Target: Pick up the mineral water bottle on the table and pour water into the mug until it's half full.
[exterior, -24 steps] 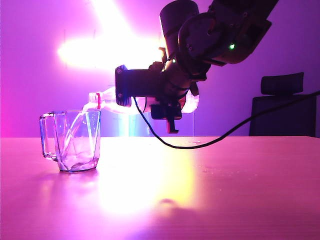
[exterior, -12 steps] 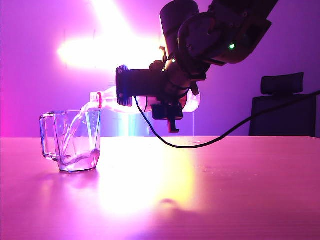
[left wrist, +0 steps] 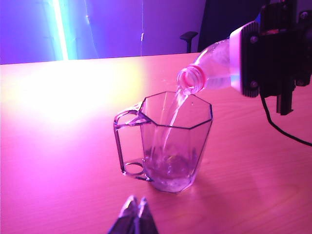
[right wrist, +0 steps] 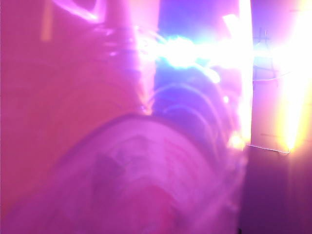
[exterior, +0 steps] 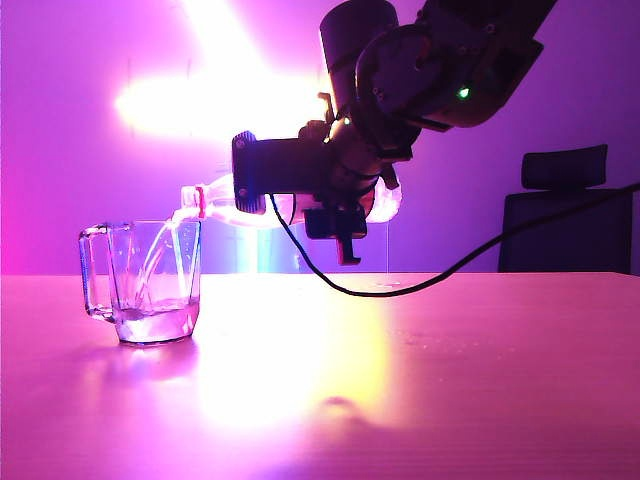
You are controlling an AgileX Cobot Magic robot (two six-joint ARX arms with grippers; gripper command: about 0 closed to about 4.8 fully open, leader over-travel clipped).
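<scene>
Gripping the mineral water bottle point(exterior: 215, 203) around its body, the right gripper point(exterior: 290, 195) is holding it almost level above the table point(exterior: 450, 370), neck over the mug point(exterior: 150, 285). We are seeing water point(left wrist: 170, 119) running from the red-ringed mouth into the mug, which is standing upright with a shallow pool at its base. We are finding no legible label; the right wrist view is blurred. The right arm is reaching down from above, wrist rolled sideways. The left gripper point(left wrist: 135, 214), fingertips together, is sitting just before the mug.
</scene>
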